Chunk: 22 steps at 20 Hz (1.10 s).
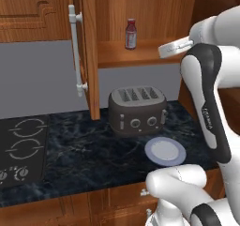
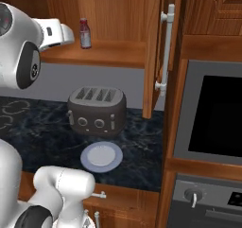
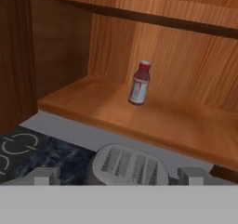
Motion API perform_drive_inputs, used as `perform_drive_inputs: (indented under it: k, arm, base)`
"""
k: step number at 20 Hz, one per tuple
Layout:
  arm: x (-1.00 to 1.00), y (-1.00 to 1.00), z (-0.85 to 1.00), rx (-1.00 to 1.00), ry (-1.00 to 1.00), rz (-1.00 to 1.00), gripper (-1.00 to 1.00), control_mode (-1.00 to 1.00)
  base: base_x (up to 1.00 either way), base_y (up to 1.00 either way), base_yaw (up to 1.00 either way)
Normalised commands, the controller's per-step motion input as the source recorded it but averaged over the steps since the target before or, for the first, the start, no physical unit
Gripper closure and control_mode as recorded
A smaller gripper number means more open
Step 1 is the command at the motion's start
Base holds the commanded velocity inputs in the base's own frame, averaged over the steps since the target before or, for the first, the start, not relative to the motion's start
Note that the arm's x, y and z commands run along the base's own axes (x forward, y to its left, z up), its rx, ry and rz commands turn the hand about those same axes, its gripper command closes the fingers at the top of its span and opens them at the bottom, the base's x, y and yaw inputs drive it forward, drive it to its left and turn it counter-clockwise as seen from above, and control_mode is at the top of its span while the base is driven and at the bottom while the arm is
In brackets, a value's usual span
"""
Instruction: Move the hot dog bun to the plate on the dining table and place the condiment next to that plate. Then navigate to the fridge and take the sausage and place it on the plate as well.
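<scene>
The condiment (image 3: 140, 83) stands upright on a wooden shelf (image 3: 162, 121), just above centre, near the cabinet's back wall. Below the shelf, at 6 o'clock, sits a toaster (image 3: 128, 165) with its slots facing up. At 8 o'clock, a stove (image 3: 11, 148) shows ring marks on the dark marbled counter (image 3: 65, 155). The gripper's (image 3: 116, 175) fingertips (image 3: 42, 175) stand wide apart at the bottom.

Condiment on the cabinet shelf, toaster and small plate below.
We see the condiment (image 1: 131, 33) upright on the open cabinet shelf (image 1: 136, 55), the toaster (image 1: 138, 110) on the counter (image 1: 84, 154) at its 6 o'clock, the small plate (image 1: 164, 151) before the toaster, the stove (image 1: 21, 150) at the toaster's 9 o'clock.
</scene>
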Motion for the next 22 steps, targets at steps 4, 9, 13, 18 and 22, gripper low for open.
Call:
perform_drive_inputs:
  k: [4, 9, 13, 18, 22]
  arm:
    - [0.48, 0.01, 0.14, 0.00, -0.13, 0.00, -1.00, -1.00]
    - [0.49, -0.04, 0.02, 0.02, -0.08, 0.00, -1.00, -1.00]
    - [0.58, -0.06, 0.00, 0.09, 0.00, 0.00, -1.00, -1.00]
    - [0.62, -0.01, 0.03, 0.05, 0.00, 0.00, -1.00, -1.00]
    - [0.55, 0.00, 0.10, 0.00, 0.00, 0.00, -1.00, -1.00]
  base:
    - [0.00, 0.00, 0.00]
    - [0.00, 0.00, 0.00]
    - [0.00, 0.00, 0.00]
    - [0.00, 0.00, 0.00]
    - [0.00, 0.00, 0.00]
